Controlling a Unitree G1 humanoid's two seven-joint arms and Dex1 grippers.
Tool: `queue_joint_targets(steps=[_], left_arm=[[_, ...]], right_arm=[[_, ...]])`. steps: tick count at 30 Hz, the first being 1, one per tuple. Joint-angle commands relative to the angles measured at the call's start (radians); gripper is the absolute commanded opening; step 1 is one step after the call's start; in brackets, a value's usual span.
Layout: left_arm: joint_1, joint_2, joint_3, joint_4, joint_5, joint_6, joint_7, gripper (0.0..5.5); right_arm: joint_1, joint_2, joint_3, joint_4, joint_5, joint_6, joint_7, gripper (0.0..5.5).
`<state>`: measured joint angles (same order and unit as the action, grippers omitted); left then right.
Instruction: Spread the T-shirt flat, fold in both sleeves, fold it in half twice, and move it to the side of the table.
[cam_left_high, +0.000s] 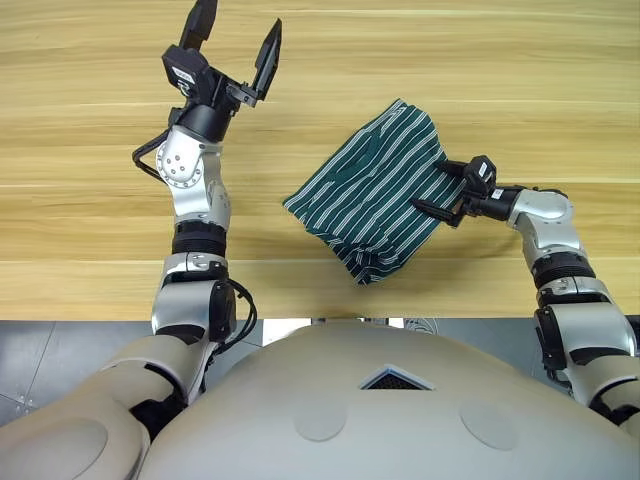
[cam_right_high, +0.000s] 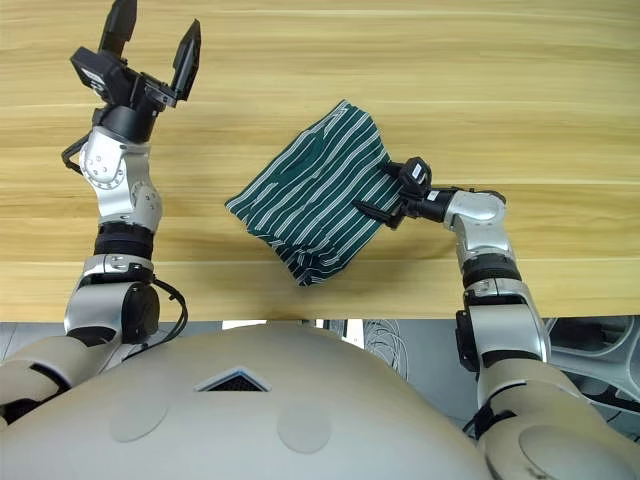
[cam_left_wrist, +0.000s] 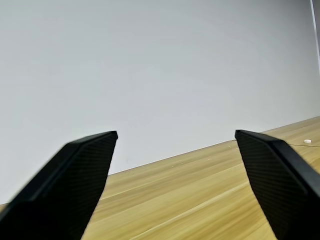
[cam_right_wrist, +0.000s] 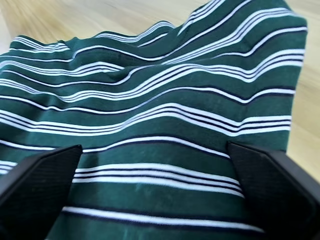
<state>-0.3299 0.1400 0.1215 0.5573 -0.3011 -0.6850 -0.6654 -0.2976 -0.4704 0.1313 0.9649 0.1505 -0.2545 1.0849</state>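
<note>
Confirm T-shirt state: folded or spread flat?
Folded. The T-shirt lies as a compact layered rectangle on the table, no sleeves sticking out; open right pincer at its edge.

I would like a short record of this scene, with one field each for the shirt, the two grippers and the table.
T-shirt: green with white stripes, folded small, lying askew on the table
left gripper: open, raised, well apart from the T-shirt
right gripper: open, at the T-shirt's right edge, over the fabric
table: light wood
</note>
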Motion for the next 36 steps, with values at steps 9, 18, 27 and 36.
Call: queue_joint_targets(steps=[9,18,27,36], left_arm=[[-0.032,0.001,-0.01,0.051,0.012,-0.031,0.004,4.24],[-0.032,-0.009,-0.021,0.037,0.002,-0.033,-0.004,4.24],[-0.024,0.002,-0.014,0.032,0.001,-0.035,-0.001,4.24],[0.047,0.138,0.004,-0.016,0.007,-0.036,-0.077,4.24]], right_arm=[[-0.411,0.242,0.13,0.328,-0.288,0.06,-0.292,5.36],[-0.471,0.43,0.199,0.38,-0.431,0.008,-0.38,5.36],[-0.535,0.416,0.092,0.357,-0.383,-0.157,-0.452,5.36],[-0.403,0.306,0.011,0.269,-0.263,-0.405,-0.069,5.36]])
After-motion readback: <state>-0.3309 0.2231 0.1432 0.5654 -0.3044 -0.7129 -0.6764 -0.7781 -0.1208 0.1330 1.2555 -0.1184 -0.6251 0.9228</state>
